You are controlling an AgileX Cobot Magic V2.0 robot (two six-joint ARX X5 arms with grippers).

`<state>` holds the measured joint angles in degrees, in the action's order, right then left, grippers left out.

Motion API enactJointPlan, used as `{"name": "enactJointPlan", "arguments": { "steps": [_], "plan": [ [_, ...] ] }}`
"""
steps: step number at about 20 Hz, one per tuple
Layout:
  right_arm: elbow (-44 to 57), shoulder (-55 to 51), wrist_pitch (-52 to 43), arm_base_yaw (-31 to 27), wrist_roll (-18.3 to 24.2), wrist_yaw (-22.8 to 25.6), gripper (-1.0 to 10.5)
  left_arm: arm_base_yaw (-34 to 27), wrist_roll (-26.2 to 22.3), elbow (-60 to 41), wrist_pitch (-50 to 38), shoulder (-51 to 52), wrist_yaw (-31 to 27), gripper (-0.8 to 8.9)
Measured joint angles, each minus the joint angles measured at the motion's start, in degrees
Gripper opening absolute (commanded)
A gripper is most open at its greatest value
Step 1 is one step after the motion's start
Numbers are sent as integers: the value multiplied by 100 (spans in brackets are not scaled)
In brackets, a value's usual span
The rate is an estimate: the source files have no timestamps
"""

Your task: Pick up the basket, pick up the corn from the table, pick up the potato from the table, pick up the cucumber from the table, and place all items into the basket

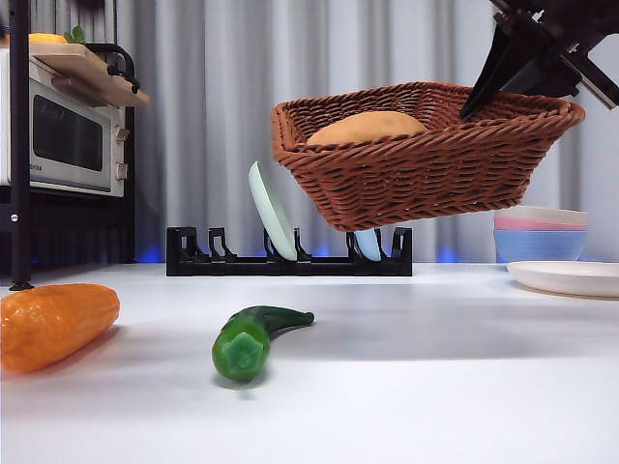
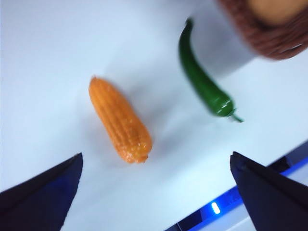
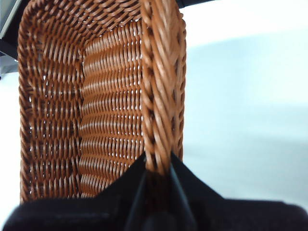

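right gripper [image 3: 158, 166]: we see its jaws pinched on the braided rim of the basket [image 1: 426, 159], one jaw inside the wall, one outside; in the front view it comes in at the top right corner, dark, at the basket's far right rim
left gripper [image 2: 156, 192]: jaws spread wide, nothing between them; we see it hanging above the table [image 1: 435, 387], clear of everything
basket: held off the table by the right gripper, tilted, hanging out from the jaws; woven inner wall fills the right wrist view
potato [image 1: 368, 127]: inside the basket, tan top showing over the rim; away from the right gripper's jaws, at the other end
corn [image 2: 120, 120]: lying on the table, below the left gripper, nearer one jaw; not touched
cucumber [image 2: 204, 82]: lying on the table beyond the corn from the left gripper, apart from it; basket corner hangs just past its tip
background: we note a black dish rack [image 1: 290, 253], stacked pastel bowls [image 1: 540, 234], a microwave [image 1: 63, 126]
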<state>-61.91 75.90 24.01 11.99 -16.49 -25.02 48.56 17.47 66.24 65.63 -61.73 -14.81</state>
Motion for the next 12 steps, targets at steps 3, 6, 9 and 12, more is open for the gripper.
{"name": "enactJointPlan", "arguments": {
  "steps": [3,6,9,12],
  "plan": [
    [0,0,0,-2,0,0,-17,-461,146,-916,-903,-109,358,562],
    [0,0,0,-2,2,0,-17,-1222,131,-1425,-1578,-398,752,562],
    [0,0,0,0,37,0,-17,-1958,-114,-1445,-2109,-960,1130,562],
    [0,0,0,-2,63,2,-17,-2238,-319,-1445,-2444,-1668,1351,562]
  ]
}}
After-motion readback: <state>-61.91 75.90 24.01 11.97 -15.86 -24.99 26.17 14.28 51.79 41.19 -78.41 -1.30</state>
